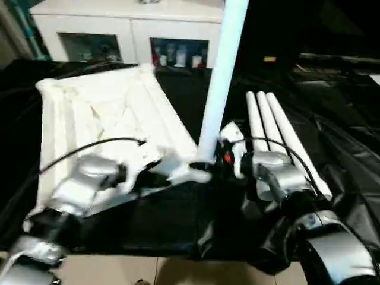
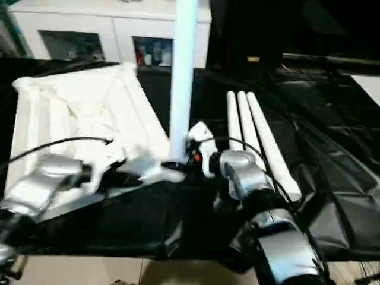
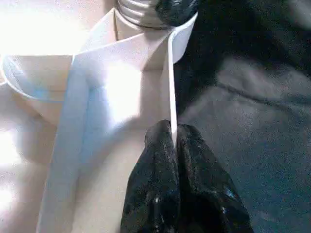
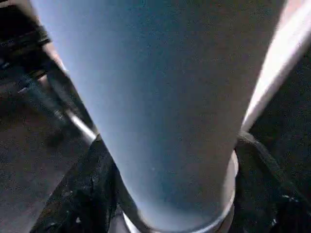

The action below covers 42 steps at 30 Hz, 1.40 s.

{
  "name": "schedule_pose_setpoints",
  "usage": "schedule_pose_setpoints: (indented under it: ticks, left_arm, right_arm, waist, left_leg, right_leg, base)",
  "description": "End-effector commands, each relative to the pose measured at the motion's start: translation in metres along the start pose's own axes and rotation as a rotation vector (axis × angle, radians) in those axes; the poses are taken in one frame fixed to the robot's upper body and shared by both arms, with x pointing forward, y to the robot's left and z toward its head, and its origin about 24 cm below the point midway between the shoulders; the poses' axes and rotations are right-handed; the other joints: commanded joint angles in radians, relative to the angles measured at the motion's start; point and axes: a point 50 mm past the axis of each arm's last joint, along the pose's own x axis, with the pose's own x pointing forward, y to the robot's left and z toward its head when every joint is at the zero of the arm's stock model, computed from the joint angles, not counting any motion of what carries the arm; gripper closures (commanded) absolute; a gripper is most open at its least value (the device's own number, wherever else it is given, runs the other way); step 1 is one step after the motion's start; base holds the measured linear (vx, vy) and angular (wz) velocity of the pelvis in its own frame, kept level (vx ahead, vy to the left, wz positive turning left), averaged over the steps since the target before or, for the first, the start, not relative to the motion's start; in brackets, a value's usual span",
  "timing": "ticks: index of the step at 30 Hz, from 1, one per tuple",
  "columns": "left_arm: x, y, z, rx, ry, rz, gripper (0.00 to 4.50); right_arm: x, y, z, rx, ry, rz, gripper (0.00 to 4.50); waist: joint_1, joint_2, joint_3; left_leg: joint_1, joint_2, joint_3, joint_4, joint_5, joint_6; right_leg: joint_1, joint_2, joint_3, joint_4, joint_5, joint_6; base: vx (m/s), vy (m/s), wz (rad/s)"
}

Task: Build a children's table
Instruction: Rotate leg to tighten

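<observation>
The children's table lies in parts on a black cloth. Its white tabletop (image 1: 101, 113) rests upside down at the left, ribbed underside up. My left gripper (image 1: 178, 173) is shut on the thin rim of the tabletop (image 3: 171, 97) near its front right corner socket (image 3: 43, 82). One white leg (image 1: 222, 77) stands upright at that corner, tilted slightly right. Around the foot of this leg (image 4: 160, 97), my right gripper (image 1: 206, 162) is shut, with a black finger (image 4: 80, 194) on either side. Three more legs (image 1: 270, 133) lie side by side to the right.
A white cabinet with glass doors (image 1: 130, 35) stands behind the cloth. The black cloth (image 1: 172, 219) covers the work area and ends at a pale tiled floor (image 1: 148, 270) in front. Dark equipment sits at the far right.
</observation>
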Motion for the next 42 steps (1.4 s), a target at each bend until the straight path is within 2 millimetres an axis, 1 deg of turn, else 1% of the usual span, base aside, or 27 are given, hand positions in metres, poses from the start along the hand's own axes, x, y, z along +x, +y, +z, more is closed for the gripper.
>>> schedule_pose_setpoints:
  ticks: [1,4,8,11,12,13,14,15,16,17,18,19,20,21,22,23,24,25,27,29,30,32,33,38,39,40,42]
  left_arm:
    - [-0.002,-0.003,0.001,0.029,0.006,-0.076,4.5]
    - [-0.002,-0.002,0.003,0.034,0.004,-0.074,4.5]
    - [0.001,-0.003,0.005,0.036,-0.003,-0.075,4.5]
    - [0.005,-0.004,0.006,0.036,-0.007,-0.07,4.5]
    - [0.006,-0.004,0.005,0.036,-0.008,-0.067,4.5]
    - [0.012,-0.002,0.005,0.019,-0.004,-0.025,4.5]
    - [0.012,-0.002,0.005,0.019,-0.004,-0.025,4.5]
    - [0.026,0.002,0.006,-0.014,0.002,0.067,4.5]
    - [0.026,0.002,0.006,-0.014,0.002,0.067,4.5]
    - [0.038,0.001,0.01,-0.049,-0.006,0.101,4.5]
    - [0.039,0.0,0.011,-0.056,-0.008,0.106,4.5]
    - [0.055,-0.001,0.02,-0.112,-0.019,0.152,4.5]
    - [0.059,-0.002,0.022,-0.124,-0.021,0.164,4.5]
    - [0.072,-0.004,0.031,-0.159,-0.029,0.2,4.5]
    - [0.073,-0.005,0.032,-0.163,-0.031,0.204,4.5]
    - [0.081,-0.008,0.038,-0.173,-0.037,0.204,4.5]
    - [0.086,-0.011,0.042,-0.178,-0.041,0.2,4.5]
    - [0.091,-0.013,0.046,-0.184,-0.048,0.208,4.5]
    - [0.096,-0.015,0.053,-0.187,-0.055,0.212,4.5]
    - [0.101,-0.017,0.058,-0.19,-0.062,0.222,4.5]
    - [0.101,-0.018,0.059,-0.191,-0.065,0.224,4.5]
    - [0.101,-0.017,0.059,-0.194,-0.061,0.237,4.5]
    - [0.1,-0.017,0.058,-0.193,-0.057,0.241,4.5]
    - [0.095,-0.013,0.053,-0.201,-0.039,0.264,4.5]
    - [0.094,-0.012,0.052,-0.204,-0.038,0.268,4.5]
    - [0.093,-0.011,0.052,-0.204,-0.037,0.271,4.5]
    - [0.092,-0.01,0.052,-0.202,-0.039,0.276,4.5]
  right_arm:
    - [-0.014,0.0,-0.051,0.155,0.206,-0.043,1.78]
    - [-0.012,0.002,-0.05,0.151,0.205,-0.036,1.78]
    - [-0.008,0.003,-0.051,0.154,0.191,-0.063,1.78]
    - [-0.004,0.004,-0.054,0.176,0.182,-0.11,1.78]
    - [-0.004,0.004,-0.054,0.177,0.18,-0.116,1.78]
    - [0.001,0.003,-0.057,0.201,0.172,-0.191,1.78]
    - [0.001,0.003,-0.057,0.201,0.172,-0.191,1.78]
    - [0.009,0.002,-0.064,0.268,0.169,-0.358,1.78]
    - [0.009,0.002,-0.064,0.268,0.169,-0.359,1.78]
    - [0.014,0.002,-0.068,0.314,0.168,-0.458,1.78]
    - [0.015,0.002,-0.068,0.322,0.166,-0.472,1.79]
    - [0.023,0.003,-0.067,0.41,0.126,-0.568,1.79]
    - [0.025,0.003,-0.067,0.428,0.118,-0.589,1.79]
    - [0.031,0.004,-0.064,0.481,0.096,-0.655,1.79]
    - [0.032,0.004,-0.064,0.486,0.094,-0.662,1.79]
    - [0.036,0.006,-0.062,0.504,0.086,-0.683,1.79]
    - [0.038,0.006,-0.061,0.512,0.081,-0.699,1.79]
    - [0.041,0.007,-0.059,0.522,0.077,-0.717,1.79]
    - [0.043,0.007,-0.057,0.532,0.073,-0.748,1.79]
    - [0.045,0.007,-0.054,0.546,0.071,-0.773,1.79]
    - [0.046,0.007,-0.053,0.549,0.07,-0.779,1.79]
    - [0.047,0.007,-0.051,0.555,0.071,-0.793,1.79]
    - [0.048,0.007,-0.051,0.554,0.073,-0.793,1.79]
    - [0.051,0.008,-0.049,0.538,0.083,-0.771,1.79]
    - [0.052,0.008,-0.045,0.508,0.069,-0.75,1.79]
    - [0.053,0.008,-0.043,0.499,0.062,-0.741,1.79]
    - [0.054,0.006,-0.038,0.484,0.032,-0.729,1.79]
  waist:
    - [0.0,0.007,-0.043]
    - [0.0,0.006,-0.044]
    - [0.0,0.005,-0.045]
    - [-0.001,0.005,-0.044]
    - [-0.003,0.005,-0.04]
    - [-0.004,0.005,-0.038]
    - [-0.005,0.007,-0.036]
    - [-0.008,0.006,-0.032]
    - [-0.011,0.007,-0.027]
    - [-0.011,0.008,-0.026]
    - [-0.016,0.006,-0.021]
    - [-0.018,0.006,-0.022]
    - [-0.02,0.003,-0.023]
    - [-0.018,0.008,-0.026]
    - [-0.019,0.007,-0.026]
    - [-0.016,0.005,-0.029]
    - [-0.017,0.004,-0.027]
    - [-0.017,0.001,-0.029]
    - [-0.016,0.0,-0.03]
    - [-0.013,-0.002,-0.03]
    - [-0.011,-0.004,-0.031]
    - [-0.012,-0.007,-0.033]
    - [-0.01,-0.006,-0.035]
    - [-0.011,-0.007,-0.038]
    - [-0.011,-0.006,-0.042]
    - [-0.012,-0.006,-0.041]
    - [-0.013,-0.005,-0.039]
  left_leg:
    - [0.019,0.044,-0.006,-0.074,-0.231,0.04]
    - [0.019,0.044,-0.006,-0.075,-0.231,0.025]
    - [0.016,0.041,-0.005,-0.072,-0.198,0.037]
    - [0.017,0.041,-0.005,-0.074,-0.212,0.033]
    - [0.017,0.041,-0.006,-0.077,-0.239,0.025]
    - [0.019,0.042,-0.008,-0.081,-0.274,0.014]
    - [0.021,0.043,-0.008,-0.083,-0.29,0.006]
    - [0.026,0.043,-0.009,-0.087,-0.329,-0.012]
    - [0.034,0.042,-0.012,-0.089,-0.378,-0.038]
    - [0.036,0.042,-0.016,-0.091,-0.402,-0.047]
    - [0.037,0.041,-0.019,-0.094,-0.448,-0.062]
    - [0.041,0.04,-0.023,-0.095,-0.484,-0.071]
    - [0.042,0.04,-0.025,-0.096,-0.482,-0.073]
    - [0.045,0.04,-0.025,-0.097,-0.488,-0.073]
    - [0.048,0.042,-0.026,-0.097,-0.491,-0.075]
    - [0.047,0.039,-0.026,-0.097,-0.49,-0.069]
    - [0.038,0.039,-0.026,-0.101,-0.48,-0.067]
    - [0.038,0.037,-0.025,-0.1,-0.479,-0.062]
    - [0.041,0.036,-0.021,-0.097,-0.474,-0.054]
    - [0.037,0.036,-0.02,-0.098,-0.462,-0.048]
    - [0.037,0.036,-0.02,-0.098,-0.452,-0.045]
    - [0.03,0.036,-0.019,-0.098,-0.424,-0.039]
    - [0.028,0.035,-0.017,-0.097,-0.395,-0.033]
    - [0.022,0.036,-0.015,-0.097,-0.333,-0.021]
    - [0.02,0.037,-0.015,-0.096,-0.307,-0.019]
    - [0.02,0.037,-0.013,-0.095,-0.304,-0.017]
    - [0.021,0.037,-0.013,-0.096,-0.314,-0.018]
  right_leg:
    - [0.024,-0.061,0.038,-0.072,-0.067,-0.277]
    - [0.025,-0.061,0.039,-0.071,-0.064,-0.268]
    - [0.027,-0.06,0.039,-0.068,-0.017,-0.269]
    - [0.026,-0.062,0.039,-0.071,-0.043,-0.266]
    - [0.023,-0.061,0.04,-0.075,-0.082,-0.261]
    - [0.021,-0.063,0.041,-0.08,-0.136,-0.252]
    - [0.019,-0.063,0.043,-0.082,-0.159,-0.248]
    - [0.015,-0.064,0.045,-0.088,-0.22,-0.237]
    - [0.006,-0.068,0.048,-0.097,-0.303,-0.221]
    - [0.006,-0.07,0.046,-0.1,-0.346,-0.209]
    - [0.001,-0.071,0.047,-0.108,-0.425,-0.184]
    - [-0.001,-0.073,0.047,-0.112,-0.477,-0.16]
    - [0.0,-0.073,0.046,-0.115,-0.481,-0.154]
    - [-0.003,-0.073,0.047,-0.118,-0.475,-0.149]
    - [-0.005,-0.071,0.045,-0.119,-0.462,-0.148]
    - [-0.004,-0.067,0.044,-0.12,-0.431,-0.145]
    - [-0.002,-0.064,0.043,-0.117,-0.39,-0.145]
    - [-0.002,-0.063,0.043,-0.116,-0.369,-0.143]
    - [-0.005,-0.063,0.046,-0.118,-0.35,-0.146]
    - [-0.004,-0.063,0.045,-0.118,-0.341,-0.143]
    - [-0.002,-0.062,0.045,-0.117,-0.33,-0.14]
    - [0.003,-0.062,0.045,-0.112,-0.29,-0.144]
    - [0.007,-0.062,0.044,-0.109,-0.252,-0.15]
    - [0.016,-0.06,0.042,-0.102,-0.176,-0.161]
    - [0.019,-0.06,0.041,-0.099,-0.144,-0.165]
    - [0.018,-0.06,0.041,-0.1,-0.135,-0.172]
    - [0.018,-0.06,0.041,-0.1,-0.149,-0.176]
  base:
    - [0.0,0.0,0.0]
    - [0.0,0.0,0.0]
    - [0.0,0.0,0.0]
    - [0.0,0.0,0.0]
    - [0.0,0.0,0.0]
    - [0.0,0.0,0.0]
    - [0.0,0.0,0.0]
    - [0.0,0.0,0.0]
    - [0.0,0.0,0.0]
    - [0.0,0.0,0.0]
    - [-0.054,0.003,-0.04]
    - [0.0,0.0,0.0]
    - [0.0,0.0,0.0]
    - [0.0,0.0,0.0]
    - [0.0,0.0,0.0]
    - [0.0,0.0,0.0]
    - [0.0,0.0,0.0]
    - [0.0,0.0,0.0]
    - [0.0,0.0,0.0]
    - [0.0,0.0,0.0]
    - [0.0,0.0,0.0]
    - [0.0,0.0,0.0]
    - [0.0,0.0,0.0]
    - [0.0,0.0,0.0]
    - [0.0,0.0,0.0]
    - [0.0,0.0,0.0]
    - [0.0,0.0,0.0]
